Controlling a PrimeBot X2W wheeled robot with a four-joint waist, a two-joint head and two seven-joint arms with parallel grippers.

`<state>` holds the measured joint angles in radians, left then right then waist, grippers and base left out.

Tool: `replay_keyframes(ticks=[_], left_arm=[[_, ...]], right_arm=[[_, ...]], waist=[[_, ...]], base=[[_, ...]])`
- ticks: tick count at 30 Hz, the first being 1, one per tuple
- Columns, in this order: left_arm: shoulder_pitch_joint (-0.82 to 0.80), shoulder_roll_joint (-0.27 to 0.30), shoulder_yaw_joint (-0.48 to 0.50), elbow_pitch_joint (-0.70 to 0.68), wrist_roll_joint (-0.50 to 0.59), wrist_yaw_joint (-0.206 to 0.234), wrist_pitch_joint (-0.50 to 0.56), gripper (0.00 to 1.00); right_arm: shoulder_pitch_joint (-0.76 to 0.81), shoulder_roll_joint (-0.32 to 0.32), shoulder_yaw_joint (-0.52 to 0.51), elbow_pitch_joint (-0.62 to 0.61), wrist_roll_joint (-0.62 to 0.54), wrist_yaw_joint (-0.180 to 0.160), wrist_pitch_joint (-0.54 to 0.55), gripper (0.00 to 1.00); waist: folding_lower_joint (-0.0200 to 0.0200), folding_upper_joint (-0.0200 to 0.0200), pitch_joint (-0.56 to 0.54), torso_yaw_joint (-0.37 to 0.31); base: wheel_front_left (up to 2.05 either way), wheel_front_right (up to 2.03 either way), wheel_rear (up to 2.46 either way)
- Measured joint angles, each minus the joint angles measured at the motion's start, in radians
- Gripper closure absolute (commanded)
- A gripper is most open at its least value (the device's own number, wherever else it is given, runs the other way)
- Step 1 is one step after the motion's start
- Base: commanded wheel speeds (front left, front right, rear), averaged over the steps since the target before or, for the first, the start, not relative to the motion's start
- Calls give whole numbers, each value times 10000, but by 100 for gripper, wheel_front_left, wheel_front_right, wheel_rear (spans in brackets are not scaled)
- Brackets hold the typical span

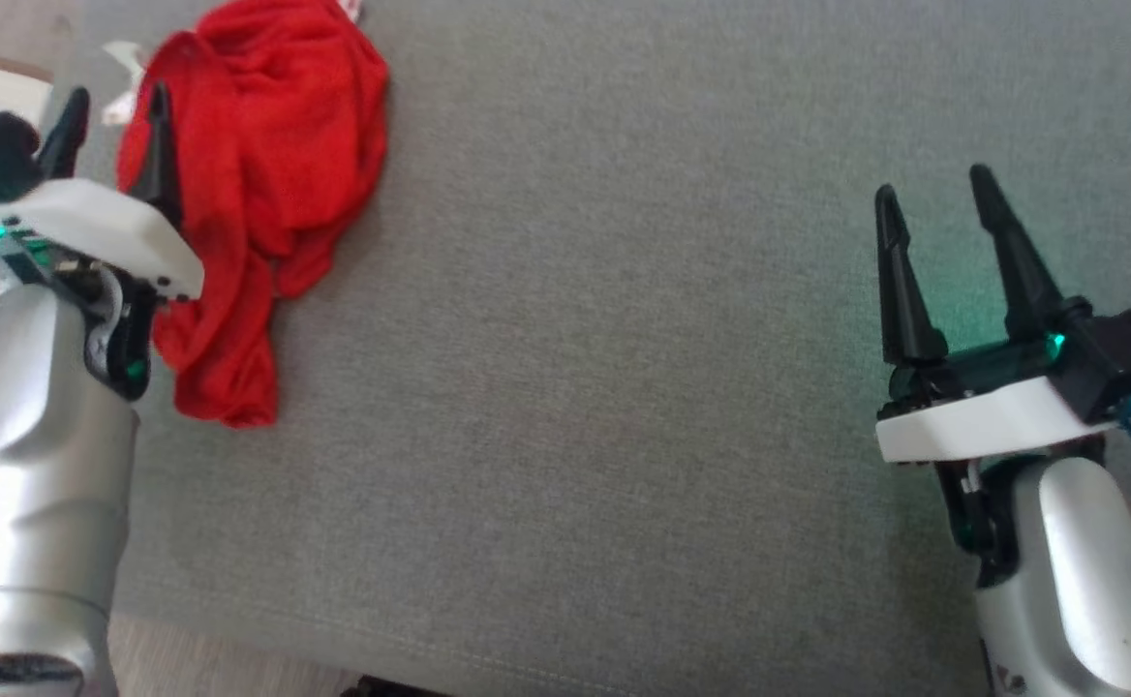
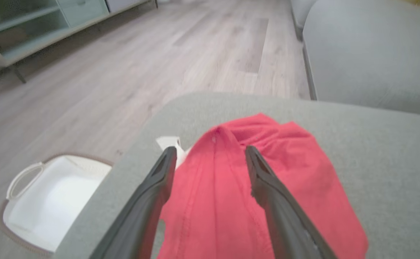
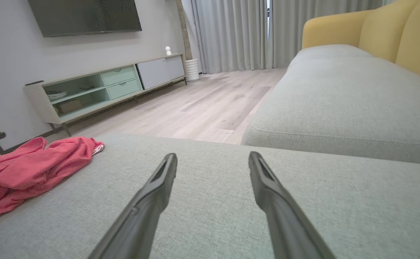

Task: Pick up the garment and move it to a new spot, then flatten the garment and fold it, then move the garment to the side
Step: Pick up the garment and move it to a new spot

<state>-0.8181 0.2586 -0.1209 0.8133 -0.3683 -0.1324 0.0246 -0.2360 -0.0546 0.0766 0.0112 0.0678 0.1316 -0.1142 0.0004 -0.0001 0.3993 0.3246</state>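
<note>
The garment (image 1: 256, 184) is a crumpled red cloth lying in a heap on the grey cushion (image 1: 624, 339) at the upper left of the head view; it also appears as the garment (image 2: 213, 201) and the garment (image 3: 26, 171). My left gripper (image 1: 110, 131) stands open at the garment's left side, and in the left wrist view the left gripper (image 2: 211, 154) has red cloth showing between its spread fingers, which do not pinch it. My right gripper (image 1: 933, 198) stands open over bare cushion far to the right, as the right gripper (image 3: 213, 160) confirms.
A white basket (image 2: 51, 198) sits on the wood floor beside the cushion's left edge. A white label (image 2: 168, 143) pokes out by the garment. A grey and yellow sofa (image 3: 339, 93) stands beyond the cushion, with a low TV cabinet (image 3: 98, 90) across the floor.
</note>
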Motion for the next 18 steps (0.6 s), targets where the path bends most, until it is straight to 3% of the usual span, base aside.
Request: replay_keyframes(ticks=[5,11,12,13,18], left_arm=[[-611,151,-481,1396,-723,0,755,0],[-957,211,-819,2217,-1475,0,658,0],[-980,211,-934,2222,-1632,0,617,31],[-983,211,-1080,2199,-1778,0,516,100],[-983,405,-1553,1877,-2148,0,-932,100]], right_arm=[[-2,-36,52,-474,-77,0,240,0],[8,-109,35,-683,-79,0,357,0],[9,-117,27,-694,-79,0,357,0],[9,-119,25,-700,-79,0,359,0],[15,-119,73,-571,-77,0,343,0]], waist=[[-2,0,426,-250],[-3,0,599,-388],[-3,0,594,-390],[-3,0,583,-393],[-4,0,330,-445]], base=[[0,0,0],[0,0,0],[0,0,0],[0,0,0],[0,0,0]])
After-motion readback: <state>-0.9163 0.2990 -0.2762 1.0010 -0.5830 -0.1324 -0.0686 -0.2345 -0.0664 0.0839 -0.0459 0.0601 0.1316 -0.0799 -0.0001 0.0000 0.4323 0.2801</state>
